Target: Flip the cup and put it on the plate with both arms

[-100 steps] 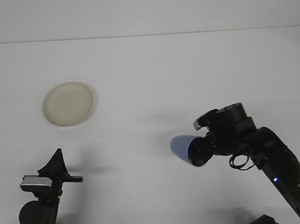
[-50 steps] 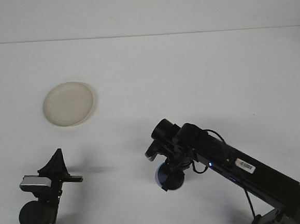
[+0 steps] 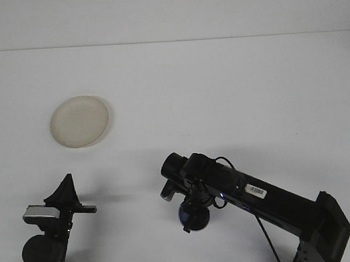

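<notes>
Front view: small blue plastic cup (image 3: pixel 194 217) held low under the right gripper (image 3: pixel 192 213), near the table's front edge. Round cream plate (image 3: pixel 79 121) far up-left, nearer the left gripper (image 3: pixel 64 191), whose opening cannot be told.

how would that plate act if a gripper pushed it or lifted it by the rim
The plate looks shallow and flat-bottomed, so it would probably slide on the smooth white table rather than tip. It seems thin and pale, perhaps plastic, so likely light and stiff. Its low rim gives little to grip, so it may slip.
</notes>
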Controlling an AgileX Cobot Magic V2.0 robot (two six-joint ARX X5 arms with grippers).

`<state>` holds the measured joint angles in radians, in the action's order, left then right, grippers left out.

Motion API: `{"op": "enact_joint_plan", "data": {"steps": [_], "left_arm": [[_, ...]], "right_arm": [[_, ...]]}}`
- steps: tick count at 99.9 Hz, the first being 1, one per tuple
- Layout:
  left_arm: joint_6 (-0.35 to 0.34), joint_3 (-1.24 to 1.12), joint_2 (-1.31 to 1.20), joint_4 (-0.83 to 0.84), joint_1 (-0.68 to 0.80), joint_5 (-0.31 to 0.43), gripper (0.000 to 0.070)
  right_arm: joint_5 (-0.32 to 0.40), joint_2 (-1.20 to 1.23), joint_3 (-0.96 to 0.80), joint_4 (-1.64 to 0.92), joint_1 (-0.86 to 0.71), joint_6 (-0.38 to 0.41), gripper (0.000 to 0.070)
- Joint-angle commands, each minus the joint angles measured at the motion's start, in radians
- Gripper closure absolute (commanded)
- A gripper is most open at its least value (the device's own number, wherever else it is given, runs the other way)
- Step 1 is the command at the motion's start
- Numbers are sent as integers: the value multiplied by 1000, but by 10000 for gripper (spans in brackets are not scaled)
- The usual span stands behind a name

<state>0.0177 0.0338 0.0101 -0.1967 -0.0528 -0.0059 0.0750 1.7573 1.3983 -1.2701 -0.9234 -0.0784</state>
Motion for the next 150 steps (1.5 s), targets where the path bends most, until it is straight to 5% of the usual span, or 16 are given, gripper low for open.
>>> {"op": "enact_joint_plan", "data": {"steps": [1,17,33,38,48,72,84,113,150], "left_arm": [[7,-19,0,-14,0,-6,686],[7,-19,0,-14,0,-6,686],[34,-19,0,-15,0,-6,686],[61,-19,0,-15,0,-6,686],[150,-19,0,-22,0,-6,687],[494,-6,0,-21,0,-4,689],[581,8,1,-5,0,63,688],[655,122,16,138,0,267,688],[511,420,329,311,-2,507,688]], "right_arm": [[0,34,24,3,-14,-7,700],[7,39,24,26,-14,-12,668],[6,39,30,13,-12,-27,278],[6,37,43,-6,-9,-29,227],[6,35,101,-52,-4,-35,226],[4,-34,300,-94,15,-51,226],[3,-110,356,-67,40,-53,226],[5,-396,259,154,183,-53,234],[3,-953,-318,601,463,-41,234]]}}
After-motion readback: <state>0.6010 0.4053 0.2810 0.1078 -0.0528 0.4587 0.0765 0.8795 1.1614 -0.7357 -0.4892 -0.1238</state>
